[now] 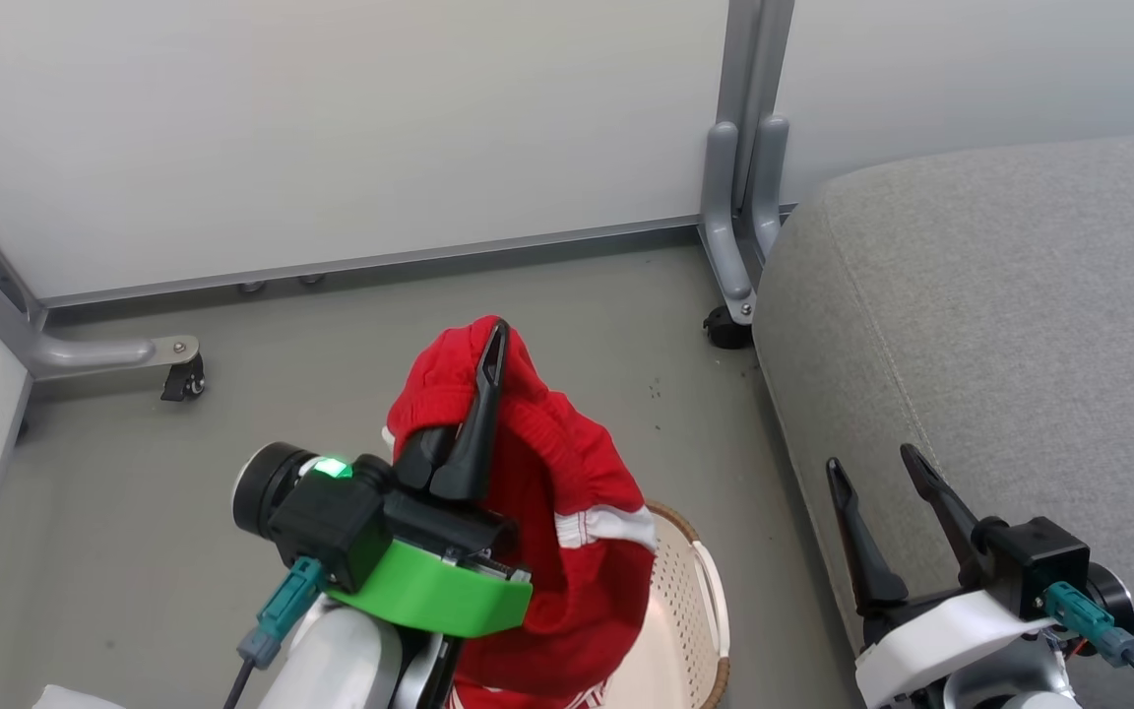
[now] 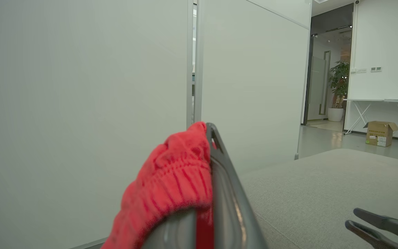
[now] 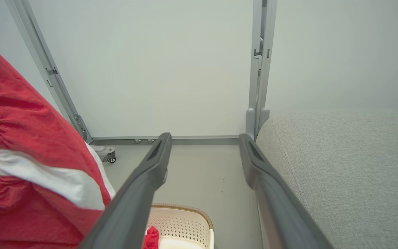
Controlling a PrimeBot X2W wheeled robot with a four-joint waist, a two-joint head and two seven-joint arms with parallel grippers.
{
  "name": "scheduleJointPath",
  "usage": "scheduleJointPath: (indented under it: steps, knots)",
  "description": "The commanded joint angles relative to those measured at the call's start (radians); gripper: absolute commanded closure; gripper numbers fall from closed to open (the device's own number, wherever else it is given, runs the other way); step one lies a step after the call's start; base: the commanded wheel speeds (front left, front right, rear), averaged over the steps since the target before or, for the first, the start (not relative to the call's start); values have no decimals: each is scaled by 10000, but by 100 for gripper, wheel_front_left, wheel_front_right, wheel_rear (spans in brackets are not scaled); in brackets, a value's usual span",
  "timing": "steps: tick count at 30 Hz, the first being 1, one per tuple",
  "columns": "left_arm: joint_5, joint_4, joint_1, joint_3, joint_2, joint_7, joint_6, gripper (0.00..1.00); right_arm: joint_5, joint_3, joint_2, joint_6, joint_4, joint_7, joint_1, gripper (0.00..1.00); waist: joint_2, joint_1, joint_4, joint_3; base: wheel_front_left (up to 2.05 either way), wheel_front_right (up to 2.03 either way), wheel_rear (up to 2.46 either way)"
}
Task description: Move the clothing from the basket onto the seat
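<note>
Grey floor (image 1: 528, 325) lies between white wheeled partitions (image 1: 331, 128) and the grey seat (image 1: 1000, 325). Raised above the basket (image 1: 695, 601), the left end effector (image 1: 490, 374) pinches the red clothing (image 1: 557, 483), which drapes down toward it, possibly touching. The right end effector (image 1: 872, 463) gapes wide, empty, by the seat's edge.

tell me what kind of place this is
Likely an office or lab corner staged as a living room: wheeled white partition panels, a grey seat, and beyond them a table, a cardboard box and a potted plant.
</note>
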Motion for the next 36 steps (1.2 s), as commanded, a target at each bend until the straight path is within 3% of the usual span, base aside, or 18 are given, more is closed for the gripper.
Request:
scheduleJointPath:
  steps: [1,16,22,30,36]
  knots:
    - [-45,-94,141,-3,60,6,-8,100,42,-11,-25,1,-67,36,159,0,0,1,-14,-3,0,0,0]
    - [-194,-259,318,-89,184,34,53,100,70,74,-3,1,-50,93,156,0,0,1,-39,-28,0,0,0]
    - [-251,-245,314,-128,181,37,75,100,216,613,-74,1,-20,142,-60,0,0,1,-20,-23,0,0,0]
    - [-313,-292,273,-188,180,40,86,100,1462,3069,-339,1,274,378,-886,0,0,1,-7,43,0,0,0]
    - [-358,-237,188,-378,160,134,19,100,2250,4875,-472,2,995,257,-2338,0,0,1,139,111,0,0,0]
